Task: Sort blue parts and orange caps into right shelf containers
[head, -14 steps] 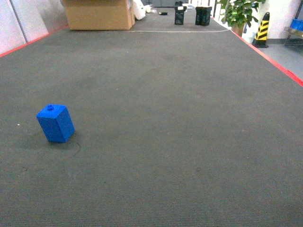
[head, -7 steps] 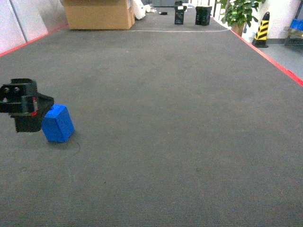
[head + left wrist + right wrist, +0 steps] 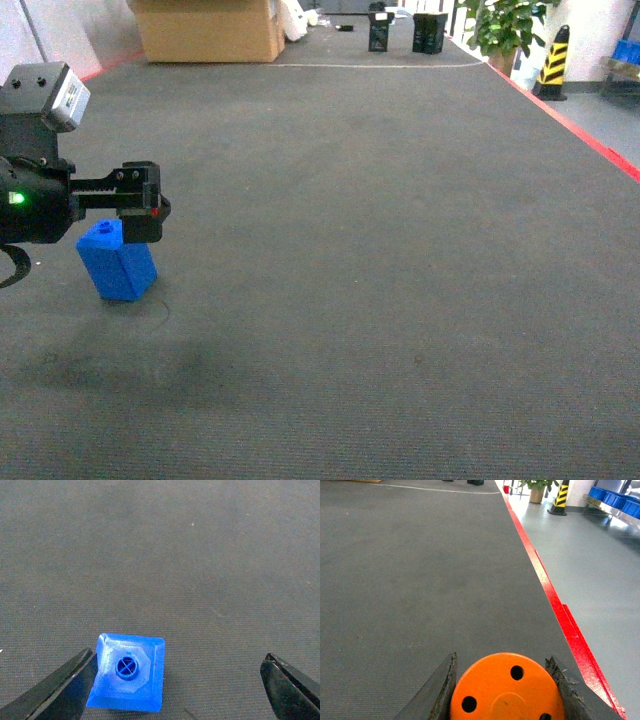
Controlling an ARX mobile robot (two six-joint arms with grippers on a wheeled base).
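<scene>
A blue part (image 3: pixel 118 264) stands on the dark carpet at the left, stud up. My left gripper (image 3: pixel 146 212) hovers just above it, open. In the left wrist view the blue part (image 3: pixel 127 674) sits right beside the left finger (image 3: pixel 65 685), with a wide gap to the right finger (image 3: pixel 291 690); the left gripper (image 3: pixel 179 656) holds nothing. My right gripper (image 3: pixel 502 657) is shut on an orange cap (image 3: pixel 507 690), whose flat holed top faces the camera. The right arm is out of the head view. Blue shelf containers (image 3: pixel 616 496) stand far off on a steel shelf (image 3: pixel 607 511).
A red stripe (image 3: pixel 555 605) marks the carpet's right edge, with smooth grey floor beyond. At the far end are a cardboard box (image 3: pixel 208 30), two black objects (image 3: pixel 428 32), a potted plant (image 3: pixel 505 25) and a striped traffic cone (image 3: pixel 552 60).
My left arm has come in from the left and moved right, so its gripper now stands above the blue part. The blue part has not moved.
</scene>
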